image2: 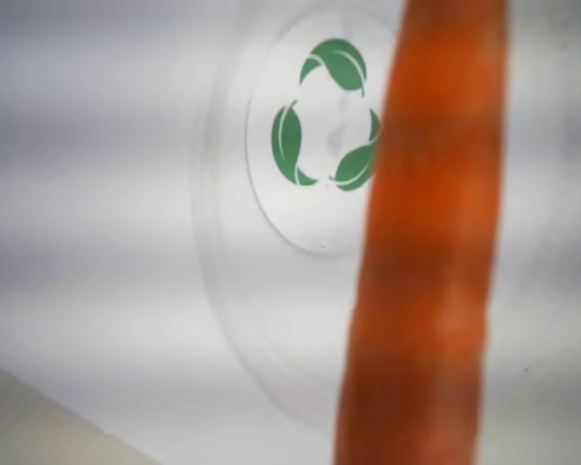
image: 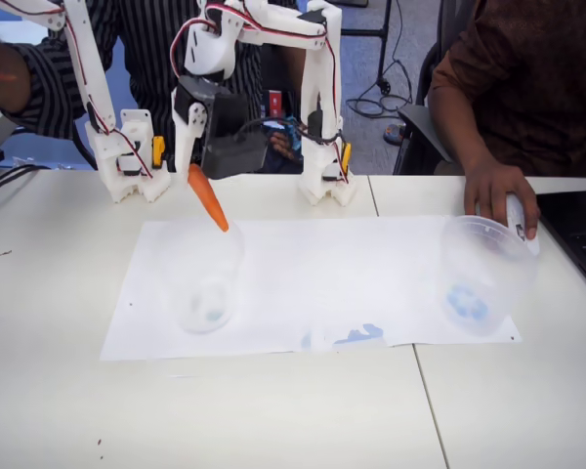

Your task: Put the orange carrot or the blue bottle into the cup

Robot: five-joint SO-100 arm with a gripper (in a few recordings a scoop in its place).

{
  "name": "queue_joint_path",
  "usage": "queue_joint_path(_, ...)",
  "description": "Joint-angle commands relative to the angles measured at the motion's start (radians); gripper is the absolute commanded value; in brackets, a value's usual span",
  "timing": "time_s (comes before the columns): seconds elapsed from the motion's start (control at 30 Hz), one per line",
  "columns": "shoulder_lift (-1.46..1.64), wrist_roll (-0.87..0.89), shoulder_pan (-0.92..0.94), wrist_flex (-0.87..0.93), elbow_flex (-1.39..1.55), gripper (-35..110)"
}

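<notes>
Your gripper clamps the smooth tapered carrot, tip tilted over the clear frosted cup; second clear cup stands well right.

In the wrist view the orange carrot is blurred and cut off at the top and bottom edges, and it hides part of the green leaf mark at the base of the cup. In the fixed view the carrot's upper end is hidden inside the pincer, whose jaws cannot be made out. The cup's walls are faint against the paper.
</notes>
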Motion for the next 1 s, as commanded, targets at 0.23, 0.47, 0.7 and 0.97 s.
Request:
queue_joint_path(0.23, 0.038, 0.008, 0.006, -0.1, -0.066, 11)
queue_joint_path(0.47, 0.037, 0.021, -0.063, -0.098, -0.064, 11)
queue_joint_path(0.7, -0.008, 0.021, -0.063, -0.098, -0.071, 11)
queue_joint_path(0.97, -0.052, 0.018, -0.06, -0.098, -0.074, 11)
